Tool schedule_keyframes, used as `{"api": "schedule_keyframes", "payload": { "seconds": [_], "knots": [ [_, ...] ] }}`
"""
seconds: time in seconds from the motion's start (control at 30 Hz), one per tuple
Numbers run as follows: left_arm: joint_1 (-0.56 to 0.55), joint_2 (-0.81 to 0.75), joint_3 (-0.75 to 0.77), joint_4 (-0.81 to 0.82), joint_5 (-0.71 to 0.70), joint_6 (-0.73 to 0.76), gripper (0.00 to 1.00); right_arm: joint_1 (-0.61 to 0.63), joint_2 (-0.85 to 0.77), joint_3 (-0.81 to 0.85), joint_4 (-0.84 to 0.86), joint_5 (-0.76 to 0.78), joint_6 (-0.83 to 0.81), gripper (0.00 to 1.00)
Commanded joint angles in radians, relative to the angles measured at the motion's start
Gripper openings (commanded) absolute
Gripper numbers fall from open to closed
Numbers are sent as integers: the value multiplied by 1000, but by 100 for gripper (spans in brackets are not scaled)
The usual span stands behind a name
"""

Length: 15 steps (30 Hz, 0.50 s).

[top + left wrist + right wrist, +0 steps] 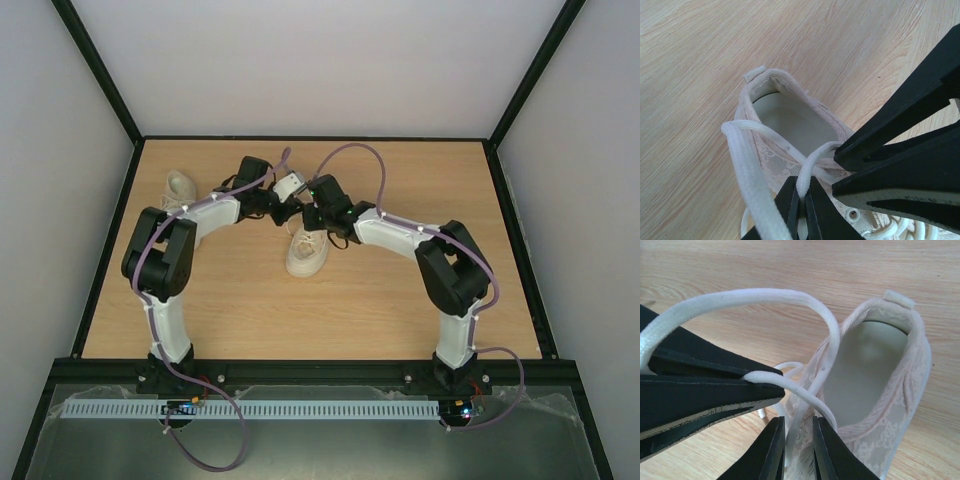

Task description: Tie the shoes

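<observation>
Left gripper: closed tight on the lace, pinching one strand just above the mouth of the shoe. It makes a good anchor, so it should hold that pinch without drifting.
Right gripper: the jaws are a slit apart, with the tips right at the strand coming off the left fingers. I cannot tell whether it grips the lace or only touches it (the strand seems to cross the tips rather than sit in the gap).
Lace: one big slack loop arches up from the left pinch and drops back toward the shoe. I see no knot or bow, so the tying looks early.
Step in hand: probably handing or crossing the strand between the two grippers.
Doing it well: seat the strand fully between the right pads before the left lets go. Pull gently and sideways, because so light a shoe would likely lift or slide. Keep the loop off the fingers.
Shoe: upright in the middle of the table, directly under both grippers.
Far shoe: at the far left, well apart, with neither gripper on it.
</observation>
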Motion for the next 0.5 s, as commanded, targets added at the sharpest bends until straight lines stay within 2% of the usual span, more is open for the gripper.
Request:
{"api": "schedule_keyframes", "payload": {
  "seconds": [0.0,0.2,0.47],
  "knots": [
    [2,30,33,-10,36,-1,3,6,37,44,-36,68,-35,19],
    [2,44,38,-15,45,0,2,16,83,92,-75,99,-52,20],
    [2,43,45,-17,43,0,2,22,75,101,-115,74,-52,6]
  ]
}}
